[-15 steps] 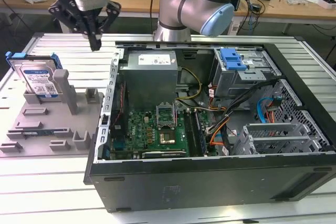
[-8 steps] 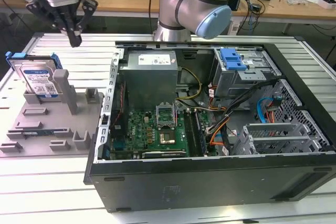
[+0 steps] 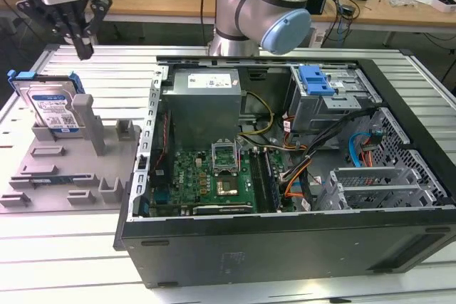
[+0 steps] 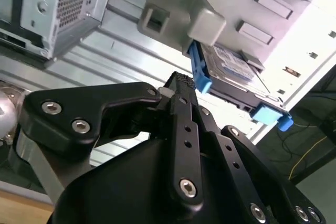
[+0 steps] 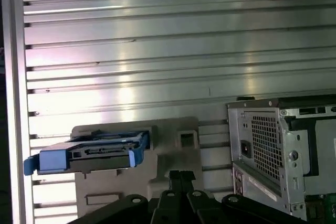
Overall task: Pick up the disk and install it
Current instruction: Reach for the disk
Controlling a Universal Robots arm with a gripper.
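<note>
Silver metal under a white-and-blue label, the disk (image 3: 51,108) stands on edge in the grey moulded fixture (image 3: 68,176) at the exterior view's left. It is propped behind a blocky grey post, and its bright blue plastic frame wraps the edges. The gripper (image 3: 83,49) hangs high at the exterior view's upper left, above the disk and well clear of it. Its slim black fingers look pressed together, as far as the thin seam between them shows, and they hold nothing.

The fixture sits on a ribbed aluminium table (image 3: 57,268), just beside an open black computer case (image 3: 285,247). The exterior view looks into the case: a green motherboard (image 3: 214,179), a plain grey power-supply box (image 3: 203,101) and a small blue latch (image 3: 315,80) on a perforated metal cage.

The first wrist view gives the disk (image 5: 100,150) edge-on, a thin dark slab between blue rails, with the fingertips of the gripper (image 5: 181,174) near it and the case's perforated rear panel (image 5: 268,145) alongside. The second wrist view shows the gripper (image 4: 181,80) with its matt black linkages studded with shiny screws. Beyond them is the disk (image 4: 231,66), seen obliquely with its label partly visible.
</note>
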